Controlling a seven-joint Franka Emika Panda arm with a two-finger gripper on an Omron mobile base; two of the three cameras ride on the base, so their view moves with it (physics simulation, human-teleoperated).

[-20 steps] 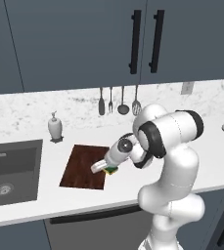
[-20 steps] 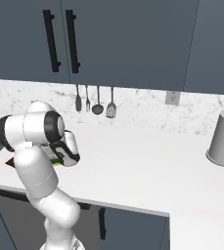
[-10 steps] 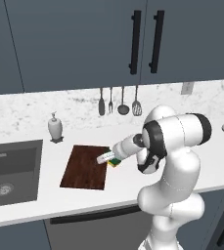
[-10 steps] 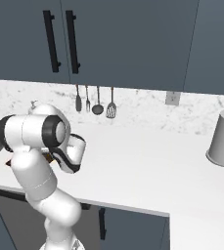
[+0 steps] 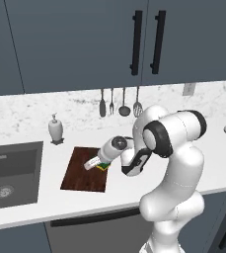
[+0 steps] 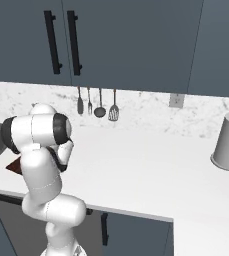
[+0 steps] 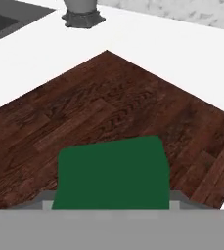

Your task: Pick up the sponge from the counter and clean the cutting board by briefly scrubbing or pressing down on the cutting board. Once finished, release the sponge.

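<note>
Kitchen — sink (image 5: 11, 175), hanging utensils (image 5: 119, 102), marbled backsplash (image 5: 193, 143), dark cabinets (image 5: 85, 44)

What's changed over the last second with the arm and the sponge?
The gripper, shut on the sponge, has shifted the sponge a little along the right part of the cutting board, with the wrist swinging back toward the board's middle. The grip has not changed. The board and the soap bottle stayed put.

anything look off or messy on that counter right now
Nothing stands out. The cutting board lies flat on the counter beside the sink, the gripper holds the sponge over it, and no spill or damage shows.
</note>
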